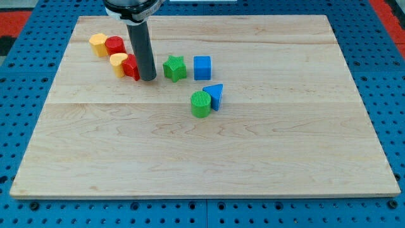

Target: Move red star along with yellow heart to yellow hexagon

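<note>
The red star lies at the view's upper left, touching the yellow heart on its left. The yellow hexagon sits a little above and to the left of them, with a red cylinder touching its right side. My tip rests on the board right against the red star's right side, and the dark rod hides part of the star's right edge.
A green star and a blue cube lie to the right of my tip. A green cylinder and a blue triangle sit together lower down. The wooden board lies on a blue pegboard.
</note>
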Controlling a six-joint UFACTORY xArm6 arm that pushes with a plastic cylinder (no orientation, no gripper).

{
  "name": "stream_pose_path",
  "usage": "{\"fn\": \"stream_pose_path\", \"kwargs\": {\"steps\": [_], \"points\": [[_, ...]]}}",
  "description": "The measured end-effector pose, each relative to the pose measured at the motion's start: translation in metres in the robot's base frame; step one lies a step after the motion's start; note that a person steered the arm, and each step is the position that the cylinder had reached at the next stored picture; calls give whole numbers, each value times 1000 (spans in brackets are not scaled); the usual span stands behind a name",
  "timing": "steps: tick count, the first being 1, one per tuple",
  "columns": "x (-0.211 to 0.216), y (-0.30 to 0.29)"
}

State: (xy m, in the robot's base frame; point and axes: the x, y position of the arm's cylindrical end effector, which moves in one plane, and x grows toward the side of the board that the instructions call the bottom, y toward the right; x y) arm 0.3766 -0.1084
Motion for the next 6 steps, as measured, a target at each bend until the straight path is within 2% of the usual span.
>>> {"fn": "stream_pose_path", "kwargs": {"steps": [2,3,6], "points": [[-7,41],[-16,30],[-21,-58]]}}
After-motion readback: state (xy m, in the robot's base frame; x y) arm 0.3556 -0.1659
